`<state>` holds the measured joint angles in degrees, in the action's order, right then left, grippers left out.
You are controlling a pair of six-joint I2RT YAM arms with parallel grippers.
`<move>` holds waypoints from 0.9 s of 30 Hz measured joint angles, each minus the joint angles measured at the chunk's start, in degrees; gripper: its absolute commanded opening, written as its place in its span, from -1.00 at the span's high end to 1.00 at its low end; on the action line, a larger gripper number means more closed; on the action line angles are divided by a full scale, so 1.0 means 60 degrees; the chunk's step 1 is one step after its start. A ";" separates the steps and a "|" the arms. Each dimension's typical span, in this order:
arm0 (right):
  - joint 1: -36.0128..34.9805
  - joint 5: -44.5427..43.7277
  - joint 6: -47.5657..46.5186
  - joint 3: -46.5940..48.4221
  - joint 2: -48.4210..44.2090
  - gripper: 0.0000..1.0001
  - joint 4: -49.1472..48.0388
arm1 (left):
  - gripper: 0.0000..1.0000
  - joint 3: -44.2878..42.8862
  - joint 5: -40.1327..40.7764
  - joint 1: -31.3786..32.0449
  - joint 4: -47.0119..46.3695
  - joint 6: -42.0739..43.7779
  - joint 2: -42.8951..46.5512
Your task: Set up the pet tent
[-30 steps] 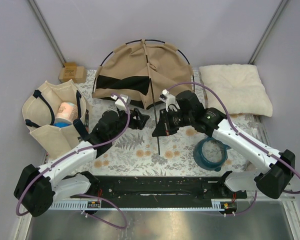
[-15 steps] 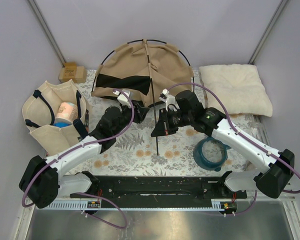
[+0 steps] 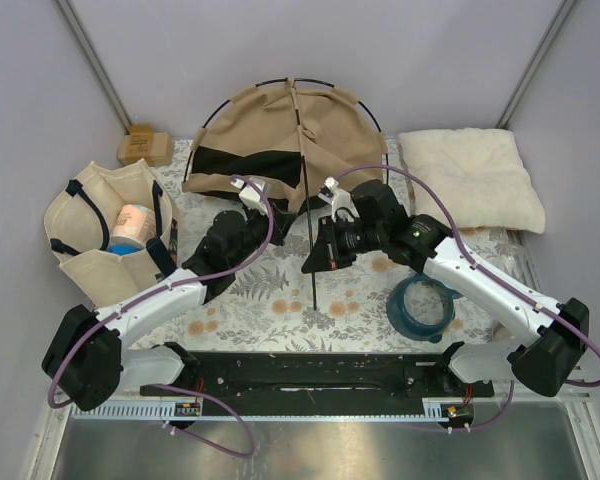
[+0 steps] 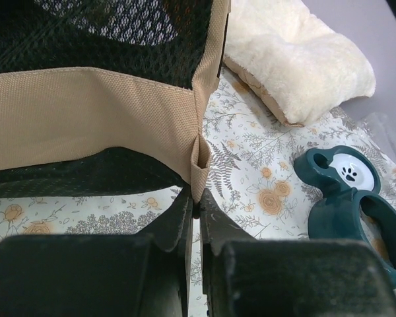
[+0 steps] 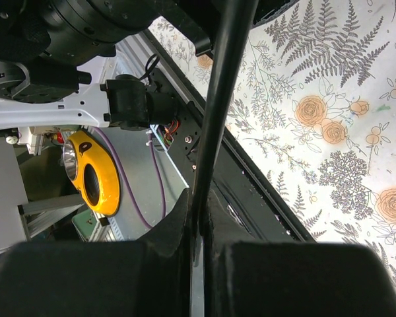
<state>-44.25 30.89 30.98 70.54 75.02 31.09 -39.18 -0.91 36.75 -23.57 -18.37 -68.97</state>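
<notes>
The pet tent (image 3: pixel 280 125) lies partly raised at the back of the table, tan canvas with black mesh and a thin arched pole. My left gripper (image 3: pixel 272 216) is at its front edge. In the left wrist view the left gripper (image 4: pixel 197 206) is shut on a tan corner tab (image 4: pixel 199 173) of the pet tent (image 4: pixel 86 112). A straight dark pole (image 3: pixel 315 290) runs from the tent toward the front of the table. My right gripper (image 3: pixel 312 258) is shut on it. The right wrist view shows the pole (image 5: pixel 219 99) pinched between the jaws of the right gripper (image 5: pixel 199 221).
A beige tote bag (image 3: pixel 105 240) with a cup inside stands at the left. A cream pillow (image 3: pixel 470 178) lies at the back right, also visible as the pillow (image 4: pixel 290 63). A teal ring-shaped object (image 3: pixel 421 306) sits right of the pole. A small cardboard box (image 3: pixel 145 147) is at the back left.
My left arm reached forward to the tent's front edge and its jaws closed on the corner tab. The right gripper kept hold of the pole and barely moved.
</notes>
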 measured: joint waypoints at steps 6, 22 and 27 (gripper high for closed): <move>0.0000 -0.0018 0.0004 0.0011 0.0000 1.00 -0.0233 | 1.00 -0.0044 0.0000 0.0000 0.0025 0.0066 -0.0015; -0.0164 -0.0962 0.1282 0.0047 0.0565 1.00 -0.3490 | 1.00 -0.0026 -0.0401 -0.0047 0.1690 0.0237 0.2288; -0.0164 -0.1902 0.1734 0.0073 0.0790 1.00 -0.4739 | 1.00 0.0386 -0.0463 -0.0047 0.2492 0.0226 0.3235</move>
<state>-45.23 19.49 41.39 70.98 79.77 2.66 -36.86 -3.68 36.47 -8.62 -17.02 -49.56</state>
